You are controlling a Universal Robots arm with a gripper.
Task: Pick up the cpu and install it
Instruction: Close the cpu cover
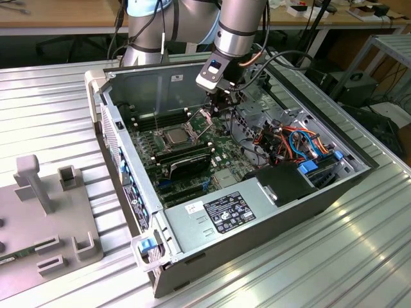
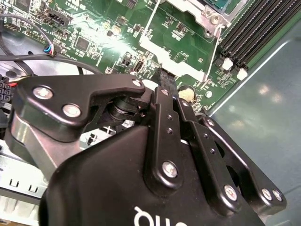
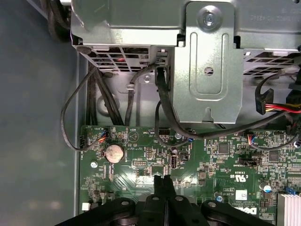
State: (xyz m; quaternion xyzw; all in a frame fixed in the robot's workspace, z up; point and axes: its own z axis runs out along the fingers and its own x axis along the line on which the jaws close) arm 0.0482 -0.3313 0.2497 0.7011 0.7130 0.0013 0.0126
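Down inside the computer case, the gripper hangs beside the raised bracket, fingers pinched together on nothing visible, since the cpu already sits in its socket.

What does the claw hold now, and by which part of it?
Nothing. The claw is shut with nothing in it; the cpu lies apart from it.

Open computer case sits centre frame in the exterior view, green motherboard inside; grey fixture lower left.
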